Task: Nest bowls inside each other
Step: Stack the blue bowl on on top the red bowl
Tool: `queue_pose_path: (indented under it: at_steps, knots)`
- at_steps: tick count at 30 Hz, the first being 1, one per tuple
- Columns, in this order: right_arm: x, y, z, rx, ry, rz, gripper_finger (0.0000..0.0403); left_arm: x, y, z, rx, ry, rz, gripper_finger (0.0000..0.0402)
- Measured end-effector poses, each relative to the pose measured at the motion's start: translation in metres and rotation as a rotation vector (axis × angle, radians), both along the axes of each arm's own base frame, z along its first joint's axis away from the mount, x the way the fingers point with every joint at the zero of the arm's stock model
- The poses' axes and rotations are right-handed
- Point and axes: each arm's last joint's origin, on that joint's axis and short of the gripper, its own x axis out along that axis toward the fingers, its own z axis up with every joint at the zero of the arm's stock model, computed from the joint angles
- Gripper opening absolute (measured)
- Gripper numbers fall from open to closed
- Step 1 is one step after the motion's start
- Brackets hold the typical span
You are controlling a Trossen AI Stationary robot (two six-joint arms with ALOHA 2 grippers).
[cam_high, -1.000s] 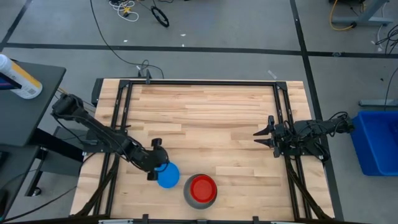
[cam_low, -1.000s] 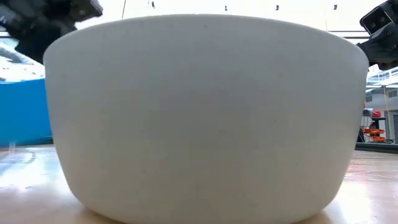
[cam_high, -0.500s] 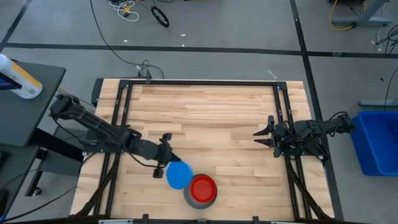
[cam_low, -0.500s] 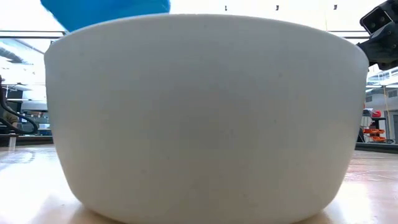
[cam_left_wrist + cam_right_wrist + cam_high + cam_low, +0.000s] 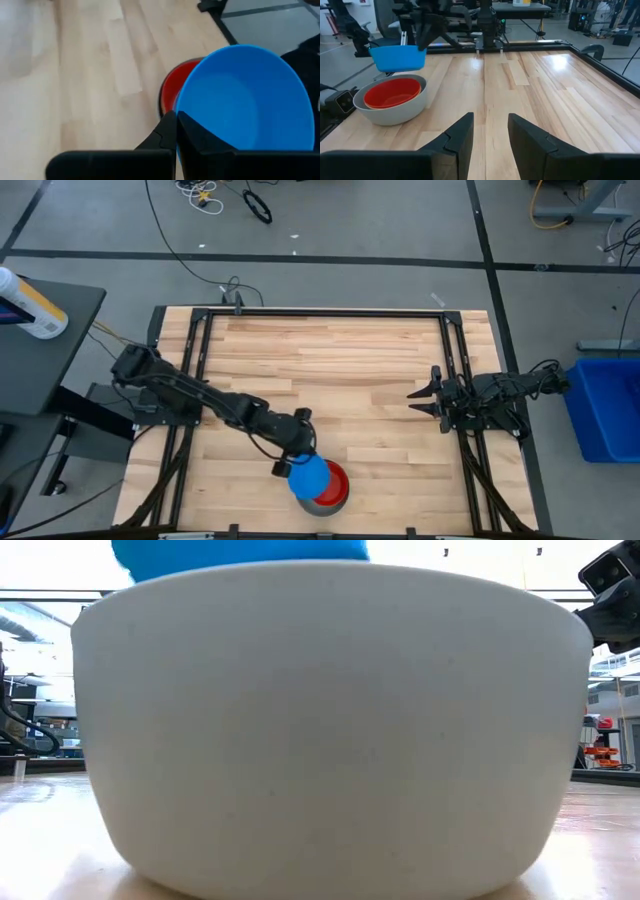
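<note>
Hanging from the left tool (image 5: 291, 454), a light blue bowl (image 5: 309, 476) looks smooth.

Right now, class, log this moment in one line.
left gripper: shut on blue bowl, above red bowl in grey bowl | right gripper: open, idle

Surroundings of the work area

We see a wooden table (image 5: 330, 370) with a black metal frame (image 5: 320, 312) on a grey floor. Loose cables (image 5: 225, 198) lie beyond it, a blue bin (image 5: 605, 408) stands to one side, and a white bottle (image 5: 28, 305) rests on a dark side table (image 5: 45, 355).
</note>
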Motion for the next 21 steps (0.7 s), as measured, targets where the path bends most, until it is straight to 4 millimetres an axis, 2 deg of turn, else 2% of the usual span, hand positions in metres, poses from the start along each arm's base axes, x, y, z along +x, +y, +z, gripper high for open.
queue_pose_path:
  at_steps: [7,13,15,21]
  knots:
    - [0.000,0.000,0.000,-0.001,0.003,0.000,0.0130,0.020,-0.006,0.003,0.013,-0.014,-0.045,0.0001]
    - [0.000,0.000,0.000,-0.001,0.003,0.000,0.0129,0.028,0.003,0.003,-0.005,-0.057,-0.041,0.0001]
    - [0.000,0.000,0.000,-0.001,0.003,0.000,0.0130,0.036,0.003,0.000,-0.016,-0.095,-0.044,0.0001]
    - [0.000,0.000,0.000,-0.001,0.003,0.000,0.0129,0.040,0.004,-0.021,-0.043,0.001,-0.067,0.0001]
